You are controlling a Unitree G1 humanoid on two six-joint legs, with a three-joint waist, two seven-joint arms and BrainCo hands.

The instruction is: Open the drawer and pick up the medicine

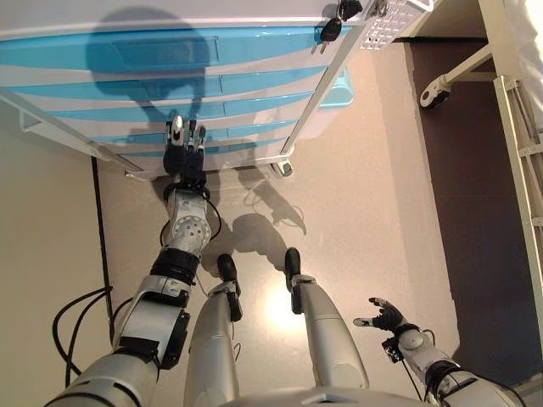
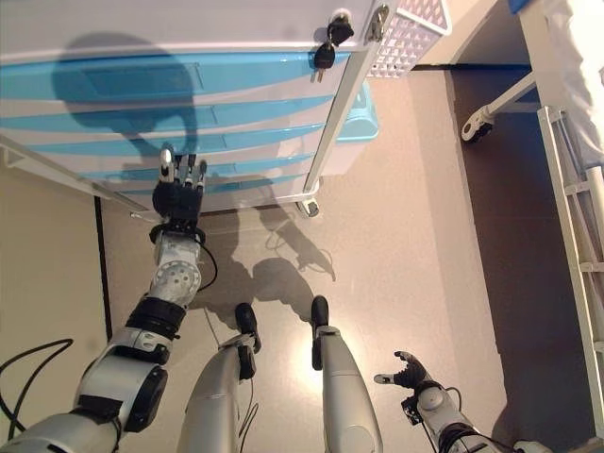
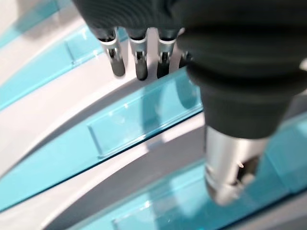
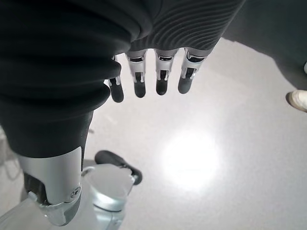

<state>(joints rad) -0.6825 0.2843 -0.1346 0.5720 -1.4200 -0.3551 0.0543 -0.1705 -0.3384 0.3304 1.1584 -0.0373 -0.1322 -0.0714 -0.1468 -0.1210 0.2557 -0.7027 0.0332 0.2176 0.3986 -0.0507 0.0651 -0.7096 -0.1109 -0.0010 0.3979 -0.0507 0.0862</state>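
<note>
A white wheeled cabinet (image 1: pixel 170 17) holds several translucent blue drawers, all shut. My left hand (image 1: pixel 182 153) reaches up to the lower drawers with straight fingers. In the left wrist view its fingertips (image 3: pixel 139 67) rest at the upper edge of one blue drawer front (image 3: pixel 139 120), with the thumb (image 3: pixel 230 172) over the drawer below. The hand is open and holds nothing. My right hand (image 1: pixel 386 316) hangs low at the lower right, far from the cabinet, with relaxed fingers (image 4: pixel 160 79) over bare floor. No medicine shows in any view.
Keys (image 1: pixel 335 25) hang in a lock at the cabinet's top right corner. A white mesh basket (image 1: pixel 390 21) and a light blue bin (image 1: pixel 338 91) sit beside it. A white frame (image 1: pixel 517 127) on a caster (image 1: pixel 434 93) stands at the right.
</note>
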